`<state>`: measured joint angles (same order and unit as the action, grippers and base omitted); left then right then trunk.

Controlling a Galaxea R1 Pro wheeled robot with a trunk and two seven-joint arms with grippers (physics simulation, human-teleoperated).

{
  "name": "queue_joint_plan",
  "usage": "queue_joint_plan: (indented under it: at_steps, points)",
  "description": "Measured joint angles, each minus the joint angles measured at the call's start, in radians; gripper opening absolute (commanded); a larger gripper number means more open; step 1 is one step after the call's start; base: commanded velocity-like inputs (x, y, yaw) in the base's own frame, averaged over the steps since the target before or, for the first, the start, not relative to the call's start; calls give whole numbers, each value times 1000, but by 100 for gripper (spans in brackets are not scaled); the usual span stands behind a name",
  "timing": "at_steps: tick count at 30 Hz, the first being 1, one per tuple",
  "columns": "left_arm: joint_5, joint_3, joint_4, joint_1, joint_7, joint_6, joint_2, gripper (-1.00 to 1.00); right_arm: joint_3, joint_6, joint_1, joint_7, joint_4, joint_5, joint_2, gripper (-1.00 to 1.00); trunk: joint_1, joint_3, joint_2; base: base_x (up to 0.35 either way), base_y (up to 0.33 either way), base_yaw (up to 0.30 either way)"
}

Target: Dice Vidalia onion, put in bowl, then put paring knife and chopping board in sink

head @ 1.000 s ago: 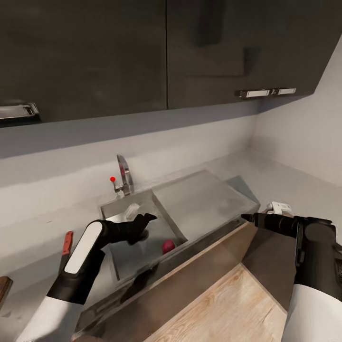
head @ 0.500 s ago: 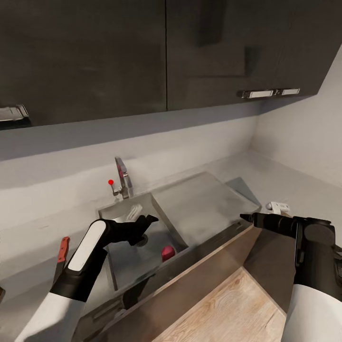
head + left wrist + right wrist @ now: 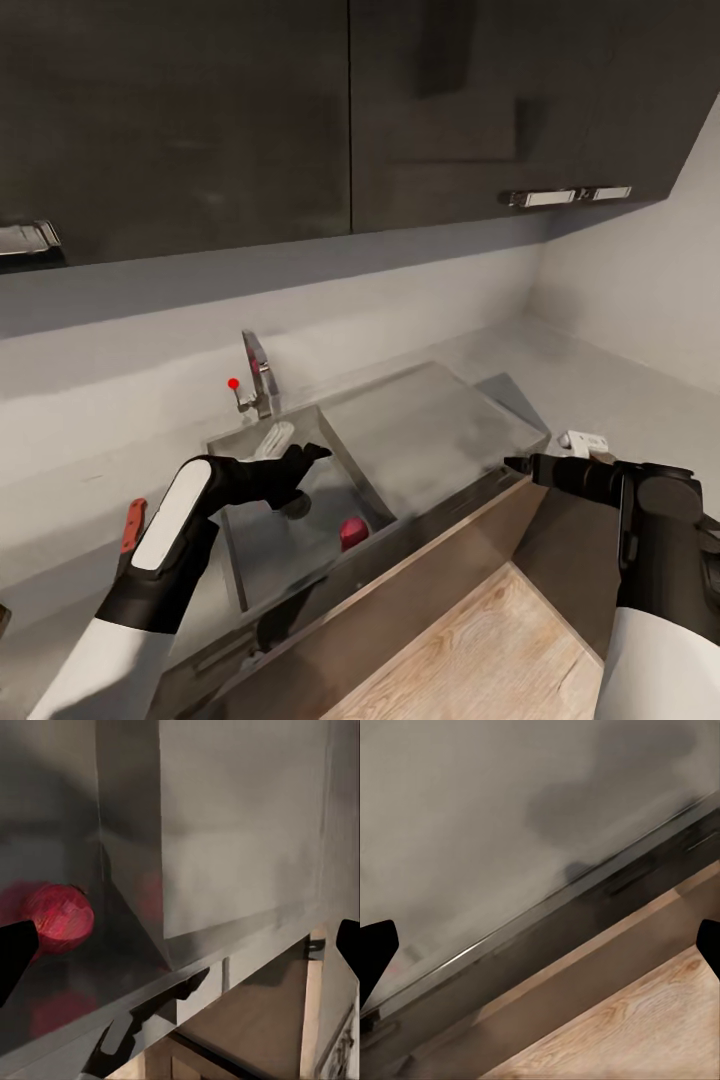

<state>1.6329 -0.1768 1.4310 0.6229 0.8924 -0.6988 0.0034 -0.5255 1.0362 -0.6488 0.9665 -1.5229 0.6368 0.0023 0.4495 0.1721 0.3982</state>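
The pinkish-red Vidalia onion (image 3: 352, 532) lies on the floor of the sink (image 3: 262, 545), near its front right corner. My left gripper (image 3: 303, 468) hovers open over the basin, up and to the left of the onion. In the left wrist view the onion (image 3: 58, 917) sits just beside one dark fingertip (image 3: 15, 954), with the jaws wide apart. The paring knife (image 3: 132, 525) rests on the countertop (image 3: 70, 480) left of the sink. My right gripper (image 3: 517, 464) is open, off the counter's front edge. A small white boxy object peeks out behind it. The chopping board is out of view.
The chrome tap (image 3: 257, 374) with its red knob (image 3: 233, 383) stands behind the basin. A steel draining surface (image 3: 430, 435) lies right of it. Dark wall cabinets (image 3: 300, 110) hang overhead. Wood floor (image 3: 470, 650) shows below the cabinet fronts.
The view shifted a little after the oldest frame. My left gripper has crept slightly left and up over the basin. The onion and knife stay put; the right arm barely moved.
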Motion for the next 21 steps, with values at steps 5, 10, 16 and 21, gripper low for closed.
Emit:
queue_joint_plan:
  at_steps: [5,10,16,21]
  points:
    - [-2,-4,-9,3,-2,0,-4,100,-1,2,1,0,-4,0,0,100,0,3,0,0,0,0]
    - [-14,-7,-95,18,-34,1,-17,100,-4,3,2,1,-20,0,-1,100,0,10,0,0,0,0]
    - [-24,-10,-238,59,-114,4,-31,100,-10,5,4,2,-51,0,-4,100,0,20,0,0,0,0]
    - [-129,-10,-329,93,-144,9,-47,100,-10,7,10,18,-78,0,-4,100,0,28,0,0,0,0]
